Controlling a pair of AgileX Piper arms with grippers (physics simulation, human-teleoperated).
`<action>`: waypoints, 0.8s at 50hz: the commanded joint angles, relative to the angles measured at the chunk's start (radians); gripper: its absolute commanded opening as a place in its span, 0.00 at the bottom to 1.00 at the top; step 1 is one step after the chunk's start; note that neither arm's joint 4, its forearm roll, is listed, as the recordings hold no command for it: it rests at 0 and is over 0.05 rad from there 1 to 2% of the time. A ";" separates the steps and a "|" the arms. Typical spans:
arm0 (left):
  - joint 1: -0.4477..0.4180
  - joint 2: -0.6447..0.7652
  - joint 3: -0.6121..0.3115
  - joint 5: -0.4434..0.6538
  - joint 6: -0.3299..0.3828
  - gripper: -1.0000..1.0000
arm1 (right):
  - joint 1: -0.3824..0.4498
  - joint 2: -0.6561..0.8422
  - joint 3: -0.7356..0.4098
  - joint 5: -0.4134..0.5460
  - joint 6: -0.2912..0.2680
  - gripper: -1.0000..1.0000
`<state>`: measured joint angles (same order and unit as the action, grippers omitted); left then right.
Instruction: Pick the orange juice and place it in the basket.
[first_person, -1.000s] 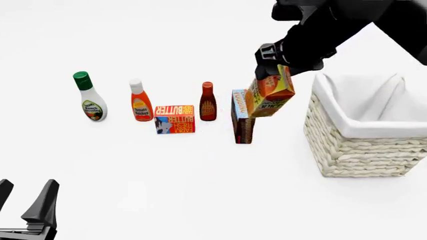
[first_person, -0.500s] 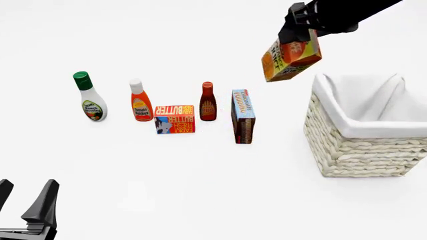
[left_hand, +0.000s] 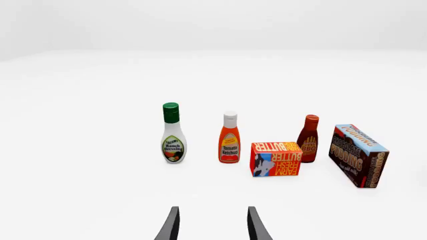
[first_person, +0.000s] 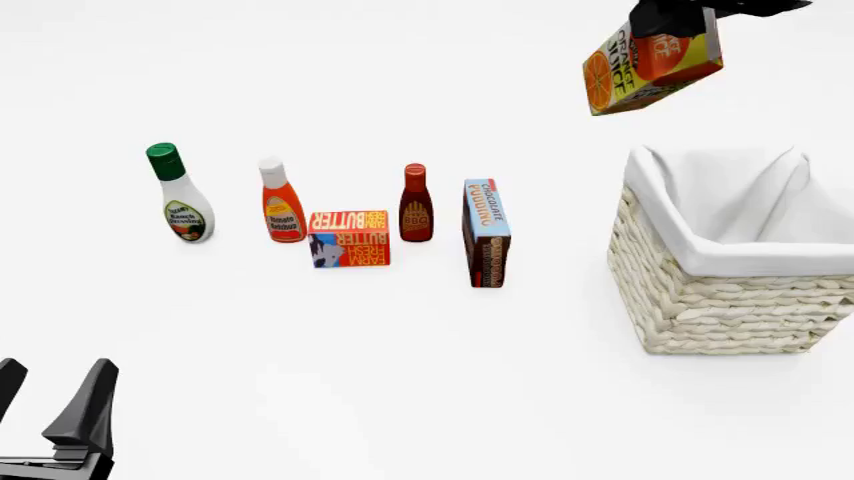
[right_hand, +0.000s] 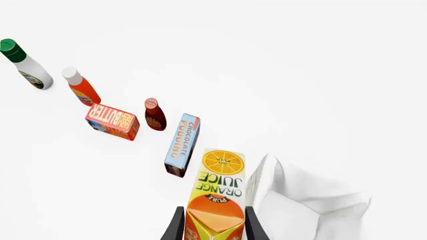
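Observation:
The orange juice carton (first_person: 651, 65) hangs tilted high in the air at the top right, held by my right gripper (first_person: 674, 20), which is shut on its gable top. It hangs higher than the basket, near its left side. The wicker basket (first_person: 721, 300) with white lining stands at the right. In the right wrist view the carton (right_hand: 217, 192) sits between my fingers (right_hand: 175, 227), with the basket's lining (right_hand: 300, 205) just beside it. My left gripper (first_person: 54, 420) is open and empty at the lower left; its fingertips show in the left wrist view (left_hand: 210, 225).
A row stands on the table left of the basket: ranch dressing bottle (first_person: 178, 193), ketchup bottle (first_person: 280, 201), butter box (first_person: 350, 238), BBQ sauce bottle (first_person: 416, 203) and upright chocolate pudding box (first_person: 486, 232). They also show in the left wrist view, pudding box (left_hand: 358, 155) rightmost.
My right gripper has lifted the orange juice carton up from beside the pudding box and carried it to the right, towards the basket. The left arm has not moved.

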<state>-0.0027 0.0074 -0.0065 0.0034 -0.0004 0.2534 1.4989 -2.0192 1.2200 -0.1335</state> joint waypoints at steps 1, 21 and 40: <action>0.000 -0.002 0.001 0.000 0.000 1.00 | -0.050 -0.034 0.001 0.000 -0.001 0.00; 0.000 -0.002 0.001 0.001 0.000 1.00 | -0.172 -0.099 0.079 0.000 0.002 0.00; 0.000 -0.002 0.001 0.000 0.000 1.00 | -0.290 -0.144 0.140 0.000 -0.009 0.00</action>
<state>-0.0027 0.0074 -0.0066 0.0034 -0.0004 0.0185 1.3827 -1.9062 1.2200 -0.1542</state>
